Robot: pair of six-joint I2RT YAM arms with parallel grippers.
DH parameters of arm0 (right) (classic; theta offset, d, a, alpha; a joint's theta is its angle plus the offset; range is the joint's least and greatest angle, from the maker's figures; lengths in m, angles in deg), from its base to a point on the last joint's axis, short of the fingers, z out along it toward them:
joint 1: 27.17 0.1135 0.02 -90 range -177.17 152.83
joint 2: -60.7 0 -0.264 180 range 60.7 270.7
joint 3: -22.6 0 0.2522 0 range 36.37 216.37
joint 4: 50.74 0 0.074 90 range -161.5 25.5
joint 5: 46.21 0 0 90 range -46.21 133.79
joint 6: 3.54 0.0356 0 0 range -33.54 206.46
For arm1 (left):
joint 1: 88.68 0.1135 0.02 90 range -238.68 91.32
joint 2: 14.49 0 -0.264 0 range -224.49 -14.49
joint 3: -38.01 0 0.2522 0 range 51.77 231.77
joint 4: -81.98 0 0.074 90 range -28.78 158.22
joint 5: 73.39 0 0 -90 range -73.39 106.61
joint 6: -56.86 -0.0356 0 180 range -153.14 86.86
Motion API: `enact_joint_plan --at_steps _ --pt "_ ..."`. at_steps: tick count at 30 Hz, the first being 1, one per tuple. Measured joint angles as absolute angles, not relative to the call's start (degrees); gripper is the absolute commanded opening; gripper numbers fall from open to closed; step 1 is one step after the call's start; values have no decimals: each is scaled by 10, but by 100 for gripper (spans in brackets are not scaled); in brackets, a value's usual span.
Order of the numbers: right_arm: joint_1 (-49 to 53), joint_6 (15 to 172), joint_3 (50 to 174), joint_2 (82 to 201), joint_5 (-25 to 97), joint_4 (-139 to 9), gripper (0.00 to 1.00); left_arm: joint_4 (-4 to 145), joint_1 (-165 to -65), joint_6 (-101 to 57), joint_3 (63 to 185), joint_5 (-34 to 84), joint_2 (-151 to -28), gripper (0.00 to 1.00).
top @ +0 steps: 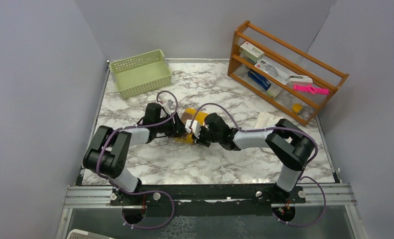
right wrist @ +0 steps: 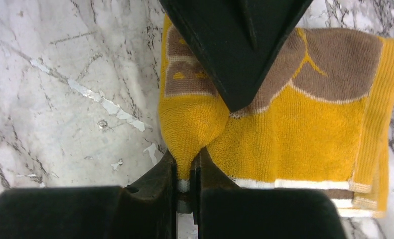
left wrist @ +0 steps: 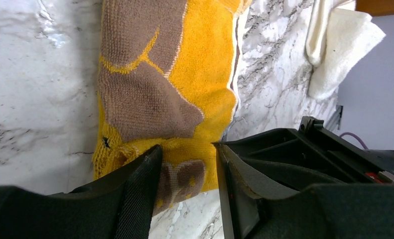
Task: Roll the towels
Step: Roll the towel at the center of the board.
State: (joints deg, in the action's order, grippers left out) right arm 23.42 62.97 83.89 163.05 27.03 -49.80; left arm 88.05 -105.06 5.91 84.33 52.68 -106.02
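The mustard-yellow towel with brown patches lies folded on the marble table between my two grippers. My right gripper is shut on a pinched-up fold at the white-striped near edge of this towel. In the overhead view it sits at the towel's front. My left gripper stands open over the same end of the yellow towel, cloth and table showing between its fingers. Its dark finger reaches into the right wrist view. The cream-white towel lies crumpled to the right, also in the left wrist view.
A green plastic basket stands at the back left. A wooden rack with small items leans at the back right, just behind the cream towel. Grey walls close in three sides of the table.
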Motion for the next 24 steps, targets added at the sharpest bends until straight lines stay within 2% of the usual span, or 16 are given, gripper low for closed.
enact_joint_plan --at_steps 7,13,19,24 --pt "229 767 837 1626 241 -493 1 724 -1044 31 901 491 -988 52" --pt "209 903 825 1605 210 -486 1 651 -1035 14 956 486 -907 53" --pt "161 996 894 1623 154 -535 1 612 -1035 -6 963 486 -872 53" --pt "97 1074 964 1681 52 -562 1 595 -1035 -12 949 486 -858 53"
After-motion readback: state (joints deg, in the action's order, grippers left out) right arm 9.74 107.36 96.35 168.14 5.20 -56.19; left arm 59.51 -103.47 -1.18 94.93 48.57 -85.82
